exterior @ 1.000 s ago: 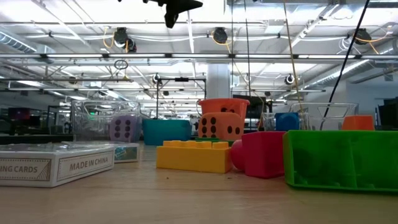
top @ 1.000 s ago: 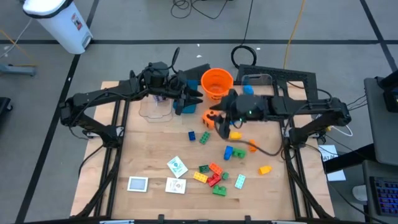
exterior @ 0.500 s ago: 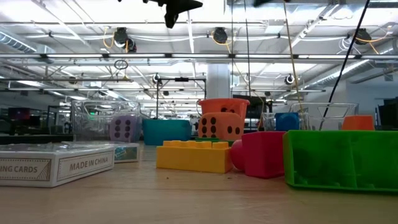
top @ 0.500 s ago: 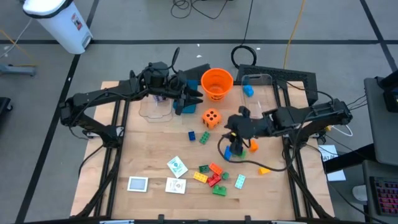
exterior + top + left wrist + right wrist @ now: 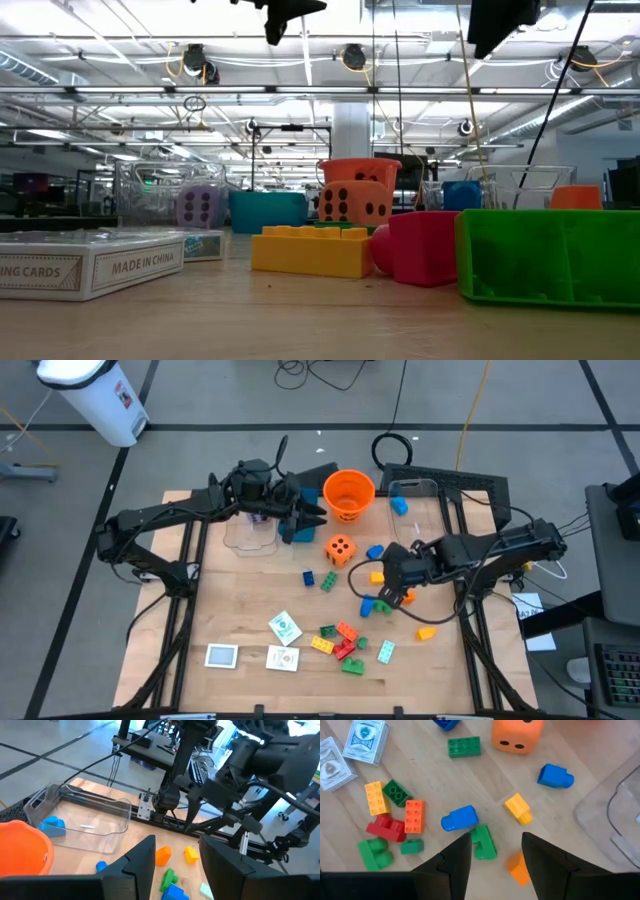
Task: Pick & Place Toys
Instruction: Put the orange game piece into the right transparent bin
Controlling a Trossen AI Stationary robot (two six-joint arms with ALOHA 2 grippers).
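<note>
Near edge of the table, from my console: white card packs, one lying broadside in the low view. Just beyond, the main brick cluster: yellow, orange, red and green pieces crowded together, several touching.

Mid-table: the right gripper hovers above a loose group, and the right wrist view shows its fingers parted with nothing between them. Under and just ahead of it lie a blue brick touching a green brick, a yellow brick just beside, and an orange piece partly hidden by a finger. An odd yellow brick sits apart, toward the right edge.

Further on: the orange die, with small blue and green bricks near it.

Far side: the left gripper waits by the orange bucket and a clear bin. Its fingers are apart and empty in the left wrist view. The purple die appears to sit inside that bin. A second clear bin holds one blue brick.

Risks as I judge them: blue and green touch, so a descent between them could pinch both or flick one off. The right arm's own dark cable loops in the air above the table, clear of the bricks. The fingers hide the orange piece, so aim is uncertain.
</note>
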